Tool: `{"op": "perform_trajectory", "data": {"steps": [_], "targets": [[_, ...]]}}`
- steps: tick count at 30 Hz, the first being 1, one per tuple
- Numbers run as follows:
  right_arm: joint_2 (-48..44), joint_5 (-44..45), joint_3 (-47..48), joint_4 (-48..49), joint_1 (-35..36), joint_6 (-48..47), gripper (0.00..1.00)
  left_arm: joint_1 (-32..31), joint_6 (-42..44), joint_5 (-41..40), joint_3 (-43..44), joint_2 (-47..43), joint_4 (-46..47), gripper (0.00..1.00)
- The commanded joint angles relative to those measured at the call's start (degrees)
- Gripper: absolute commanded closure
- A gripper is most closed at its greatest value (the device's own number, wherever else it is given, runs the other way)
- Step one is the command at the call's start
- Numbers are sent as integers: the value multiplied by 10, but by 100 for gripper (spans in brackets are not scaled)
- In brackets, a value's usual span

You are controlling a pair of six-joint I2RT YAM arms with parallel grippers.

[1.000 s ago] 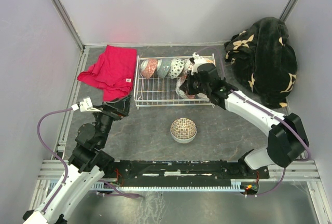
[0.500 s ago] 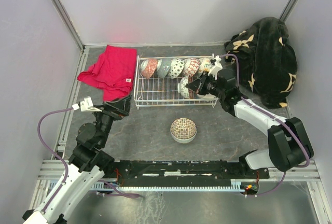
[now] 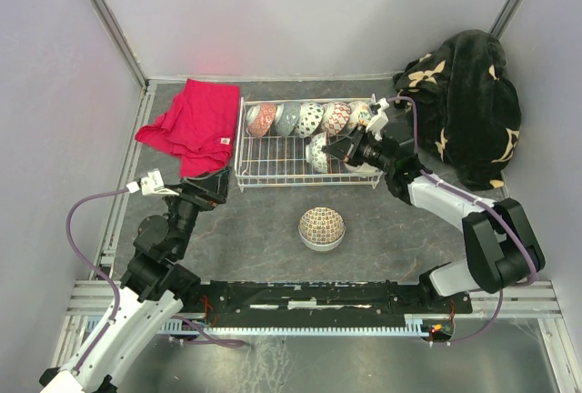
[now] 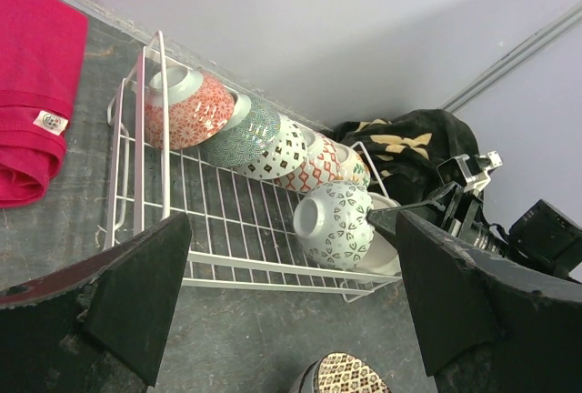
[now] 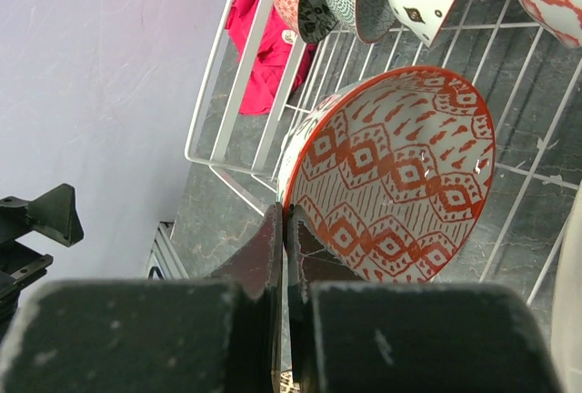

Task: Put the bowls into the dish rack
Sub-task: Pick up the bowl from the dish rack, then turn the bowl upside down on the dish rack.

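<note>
A: What sort of surface and room is this?

B: A dark grey, mottled desk (image 3: 255,229) with a metal rail (image 3: 546,297) along its near edge. Plain pale walls (image 3: 309,11) box it in at the left, right and back.

A: What sits nearest the arms?

B: The left arm's fingers (image 3: 211,186) hang over the near left of the desk, spread wide with nothing between them. Beyond them, mid-desk, a lone bowl (image 3: 322,227) with a brown pattern rests upright.

A: And the other bowls?

B: They are in the dish rack (image 3: 273,167) — one white wire basket just past the lone bowl. Its front row holds a patterned bowl (image 4: 335,220) tipped on its side and a white bowl (image 4: 386,252) beside it, partly hidden. The right arm's fingers (image 5: 273,238) are pressed together, with their tips at the patterned bowl's rim. Whether they touch it cannot be told. The back row (image 4: 273,143) has five bowls on edge, each leaning on the next.

A: So how many of each?

B: Eight bowls show — seven in the rack, one on the desk. One red cloth (image 3: 195,120) lies left of the rack. One black floral blanket (image 3: 464,106) is heaped in the far right corner.
</note>
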Motion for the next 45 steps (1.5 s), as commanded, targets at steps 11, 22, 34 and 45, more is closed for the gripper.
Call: {"op": "perform_trajectory", "data": {"steps": [11, 22, 34, 45], "targets": [[23, -25, -11, 46, -1, 16, 99, -2, 9, 4, 12, -1, 24, 1], [21, -18, -25, 42, -1, 15, 99, -2, 8, 5, 12, -1, 24, 1], [-22, 36, -14, -113, -2, -50, 99, -2, 8, 6, 12, 0, 24, 1], [-39, 77, -1, -191, -2, -85, 99, -2, 8, 5, 12, 1, 24, 1]]}}
